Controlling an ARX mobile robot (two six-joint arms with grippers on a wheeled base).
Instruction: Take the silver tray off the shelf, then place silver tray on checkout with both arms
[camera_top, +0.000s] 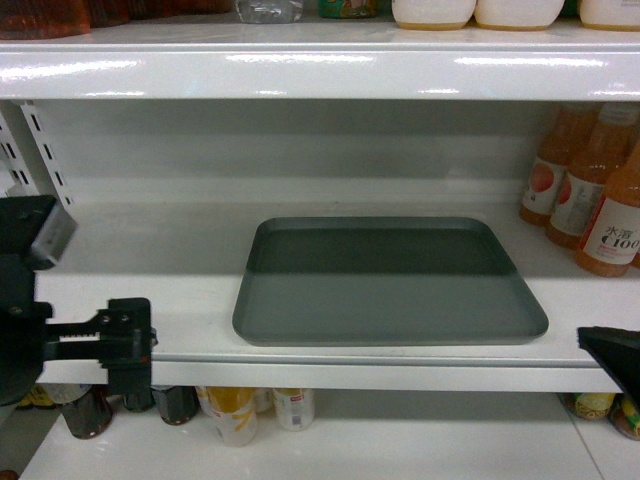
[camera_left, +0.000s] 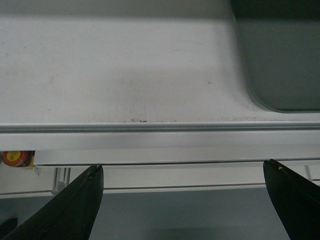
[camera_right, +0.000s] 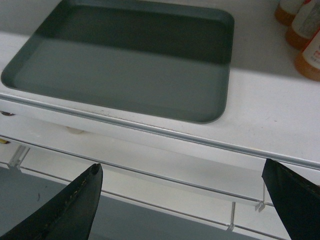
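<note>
- On the shelf (camera_top: 150, 300), near its front edge: silver tray (camera_top: 390, 285) lying flat, untouched, back half in shadow.
- Right of the tray, at the shelf's back corner: orange juice bottles (camera_top: 590, 195), upright, well apart from the tray.
- Left of the tray, before the shelf's front edge: left tool (camera_left: 185, 187), fingers (camera_left: 75, 205) spread wide, pinching nothing.
- Right of and below the tray's front corner: right tool (camera_right: 185, 185), fingers (camera_right: 70, 205) likewise spread, clear of the tray.
- Below the tray, on the lower board: cans and dark bottles (camera_top: 165, 405).
</note>
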